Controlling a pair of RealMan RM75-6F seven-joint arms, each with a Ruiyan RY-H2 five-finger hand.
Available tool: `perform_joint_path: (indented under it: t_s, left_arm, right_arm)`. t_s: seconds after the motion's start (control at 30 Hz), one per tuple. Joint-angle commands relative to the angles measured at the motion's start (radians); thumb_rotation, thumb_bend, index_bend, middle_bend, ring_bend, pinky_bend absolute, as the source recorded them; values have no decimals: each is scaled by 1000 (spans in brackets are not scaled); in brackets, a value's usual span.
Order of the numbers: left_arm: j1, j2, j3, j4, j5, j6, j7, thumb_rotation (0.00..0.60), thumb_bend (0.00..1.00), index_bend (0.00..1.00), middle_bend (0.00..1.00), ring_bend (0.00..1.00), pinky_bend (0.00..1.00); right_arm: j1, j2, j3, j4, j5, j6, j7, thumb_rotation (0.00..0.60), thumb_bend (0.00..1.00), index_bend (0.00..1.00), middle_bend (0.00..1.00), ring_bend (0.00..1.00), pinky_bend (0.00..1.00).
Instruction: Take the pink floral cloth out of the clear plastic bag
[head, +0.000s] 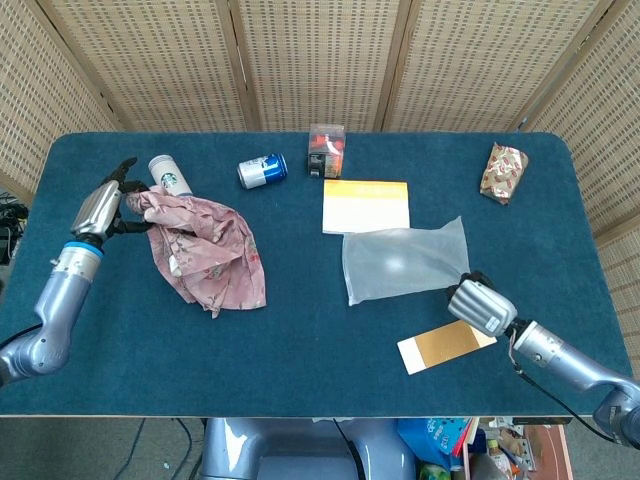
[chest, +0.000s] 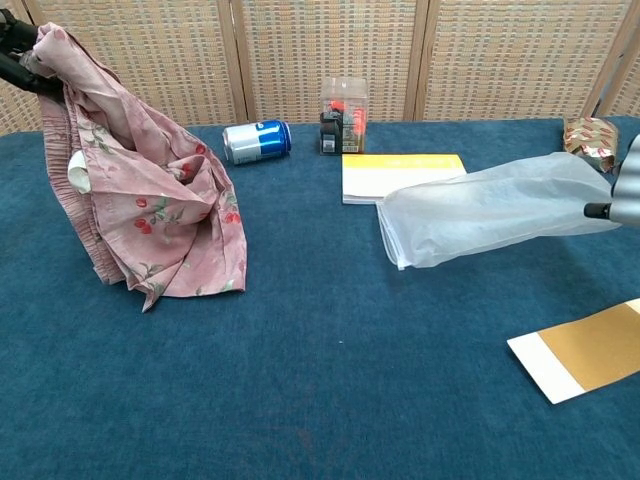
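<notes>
- The robot's left hand (head: 100, 207) sits far out to its own side of the dark blue felt tabletop (head: 300, 330), fingers closed on the top edge of the pink floral cloth (head: 205, 250).
- Held high by that edge, the cloth hangs down in loose folds with its lower part trailing on the tabletop, entirely clear of the bag and well apart from it.
- The right hand (head: 480, 306) has its fingers pinched on the sealed end of the clear plastic bag (head: 405, 260), which looks empty and limp, its open mouth facing the cloth.
- Pulling the two hands apart seems to be what freed the cloth, so the removal appears complete.
- A blue drink can (head: 262, 170), a white cylindrical tumbler (head: 170, 176) and a yellow-topped white booklet (head: 366, 206) lie further back, not involved.
</notes>
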Motion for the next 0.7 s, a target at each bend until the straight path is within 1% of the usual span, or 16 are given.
perform_joint_path:
  t_s: [0.03,0.07,0.1,0.13,0.17,0.2,0.23,0.27,0.47,0.57,0.7]
  left_arm:
    - [12,15,7,0,24,-14,-13,600,509,129,0,0,0]
    - [14,22,10,-1,31,-14,-11,600,427,20,0,0,0]
    - [17,27,12,-2,39,-11,-8,600,361,0,0,0,0]
    - [21,33,15,-5,49,-6,-6,600,266,0,0,0,0]
    - [26,42,17,-10,65,1,-5,600,210,0,0,0,0]
    - [31,49,18,-14,76,8,-6,600,186,0,0,0,0]
    - [38,58,20,-19,91,18,-4,600,165,0,0,0,0]
    - [43,64,22,-24,100,26,-3,600,158,0,0,0,0]
    - [94,113,32,-86,170,100,-12,600,156,0,0,0,0]
    - [146,147,44,-141,233,171,-33,600,153,0,0,0,0]
    - [210,183,75,-203,316,252,-46,600,153,0,0,0,0]
  right_arm:
    - [-8,-3,13,2,8,5,-21,600,975,796,761,753,914]
    - [-17,-4,25,-2,23,0,-44,600,813,637,635,666,761]
    - [-29,-5,40,-11,47,-8,-73,600,533,406,456,504,536]
    - [-42,-5,56,-28,73,-16,-103,600,333,253,323,365,374]
    - [-57,-3,73,-58,103,-23,-124,600,98,89,153,178,176]
    - [-65,2,82,-82,119,-28,-128,600,4,13,46,51,55]
    - [-72,11,90,-112,135,-33,-130,600,0,0,12,10,14]
    - [-77,19,94,-132,142,-33,-131,600,0,0,0,0,0]
    - [-102,61,108,-206,148,5,-111,600,0,0,0,0,0]
    - [-129,83,119,-253,155,59,-57,600,0,0,0,0,0]
    - [-164,104,136,-314,173,115,14,600,0,0,0,0,0]
